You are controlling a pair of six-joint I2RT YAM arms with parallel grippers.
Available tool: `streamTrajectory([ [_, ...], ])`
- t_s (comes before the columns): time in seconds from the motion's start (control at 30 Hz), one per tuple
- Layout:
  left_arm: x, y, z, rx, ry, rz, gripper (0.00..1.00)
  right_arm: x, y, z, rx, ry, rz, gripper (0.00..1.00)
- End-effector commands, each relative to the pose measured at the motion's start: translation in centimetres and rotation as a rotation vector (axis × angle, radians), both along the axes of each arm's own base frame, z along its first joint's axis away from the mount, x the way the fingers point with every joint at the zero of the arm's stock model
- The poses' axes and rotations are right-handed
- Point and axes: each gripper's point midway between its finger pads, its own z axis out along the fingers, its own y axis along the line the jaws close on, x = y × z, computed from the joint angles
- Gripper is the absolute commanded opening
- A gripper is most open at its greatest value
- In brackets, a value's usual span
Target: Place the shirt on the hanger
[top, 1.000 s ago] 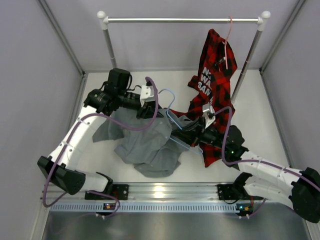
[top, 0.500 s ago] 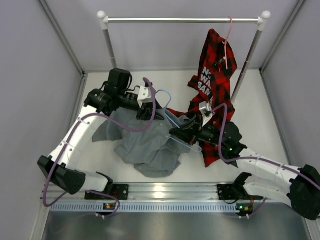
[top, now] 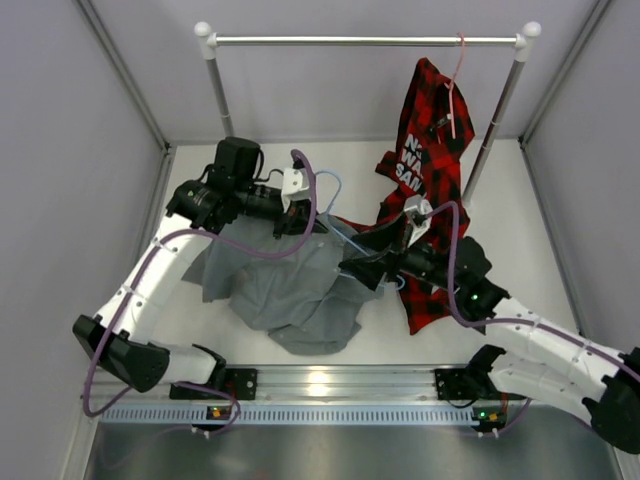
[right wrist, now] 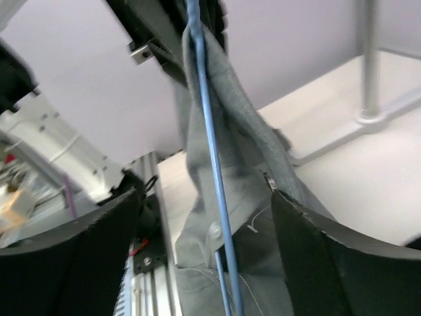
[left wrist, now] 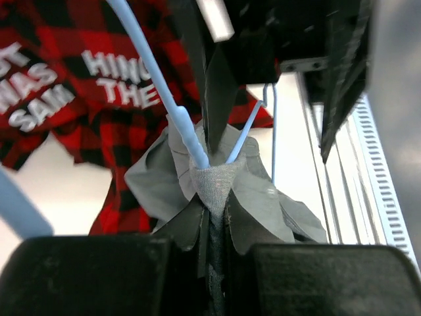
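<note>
The grey shirt [top: 290,295] lies crumpled on the table between the arms, with its upper part lifted. My left gripper [top: 291,217] is shut on a bunch of the shirt [left wrist: 217,184] near the collar, and the light-blue hanger [left wrist: 161,79] wire comes out of that fabric just past the pads. My right gripper [top: 372,257] is open; its fingers [right wrist: 342,263] stand wide on either side of the hanger [right wrist: 214,197] wire and the hanging shirt [right wrist: 247,158], gripping neither. The hanger's hook [top: 333,186] shows above the shirt.
A red-and-black plaid shirt [top: 425,160] hangs on a pink hanger [top: 458,70] from the rack's rail [top: 365,41] at the back right, draping down beside my right arm. The rack's posts [top: 218,90] stand behind. A metal rail [top: 330,385] runs along the near edge.
My right gripper has opened and let go of the hanger and shirt, and its wrist has risen a little. My left gripper has closed tight on the shirt fabric.
</note>
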Motion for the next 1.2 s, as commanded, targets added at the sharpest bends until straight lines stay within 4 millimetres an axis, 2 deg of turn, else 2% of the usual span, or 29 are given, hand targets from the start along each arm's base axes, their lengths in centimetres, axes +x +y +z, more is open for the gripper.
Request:
streamTrajectory([
  [0.0,1.5,0.6,2.9,-0.030,-0.049,0.174,0.00,2.7,-3.6,0.9,-0.098,0.005,-0.263,0.86],
  [0.03,2.8,1.3,2.9,-0.020,-0.018,0.306,0.00,4.5,-5.6,-0.1,-0.129,0.061,-0.417,0.87],
  [0.07,2.9,2.1,3.1,-0.034,-0.024,0.377,0.00,4.3,-7.6,-1.8,-0.183,0.149,-0.490,0.88],
  [0.13,3.7,3.0,4.2,-0.078,-0.034,0.493,0.00,5.5,-11.1,-4.0,-0.214,0.266,-0.687,0.78],
  [0.17,3.2,3.5,4.5,-0.095,-0.034,0.521,0.00,5.0,-12.1,-5.2,-0.211,0.353,-0.720,0.74],
  [0.2,3.1,3.8,4.9,-0.119,-0.008,0.559,0.00,4.7,-12.3,-6.7,-0.211,0.397,-0.727,0.72],
  [0.3,2.5,4.7,5.4,-0.168,0.028,0.627,0.00,3.7,-11.2,-8.2,-0.118,0.526,-0.665,0.67],
  [0.47,2.5,5.8,5.7,-0.222,0.070,0.728,0.00,3.2,-8.3,-8.0,0.140,0.644,-0.508,0.63],
  [0.5,2.4,6.1,5.9,-0.230,0.061,0.738,0.00,3.2,-7.6,-7.3,0.186,0.629,-0.465,0.62],
  [0.53,2.3,6.1,5.4,-0.225,0.065,0.740,0.00,2.8,-6.8,-7.3,0.182,0.637,-0.413,0.63],
  [0.57,2.2,6.0,5.6,-0.242,0.086,0.740,0.00,3.2,-5.9,-8.4,0.154,0.668,-0.400,0.63],
  [0.63,2.0,5.8,5.5,-0.245,0.095,0.729,0.00,3.5,-5.0,-7.6,0.175,0.647,-0.366,0.62],
  [0.67,2.0,5.8,5.5,-0.246,0.095,0.724,0.00,4.0,-4.6,-8.6,0.157,0.667,-0.374,0.61],
  [0.7,2.0,5.7,5.5,-0.247,0.098,0.723,0.00,4.2,-4.4,-8.7,0.160,0.669,-0.375,0.59],
  [0.73,2.1,5.7,5.4,-0.246,0.100,0.724,0.00,4.4,-4.1,-7.9,0.192,0.649,-0.360,0.58],
  [0.77,2.0,5.7,5.3,-0.246,0.100,0.722,0.00,4.6,-3.8,-8.6,0.184,0.664,-0.358,0.57],
  [0.93,2.4,5.6,5.0,-0.244,0.107,0.731,0.00,4.9,-3.7,-8.6,0.198,0.646,-0.362,0.53],
  [1.0,2.3,5.5,5.5,-0.270,0.111,0.729,0.00,5.2,-3.6,-8.7,0.187,0.640,-0.372,0.39],
  [1.07,2.1,5.4,5.9,-0.294,0.113,0.725,0.00,5.5,-3.2,-9.1,0.173,0.644,-0.374,0.34],
  [1.17,2.2,5.5,6.4,-0.317,0.115,0.735,0.00,5.9,-3.1,-8.9,0.176,0.638,-0.383,0.08],
])
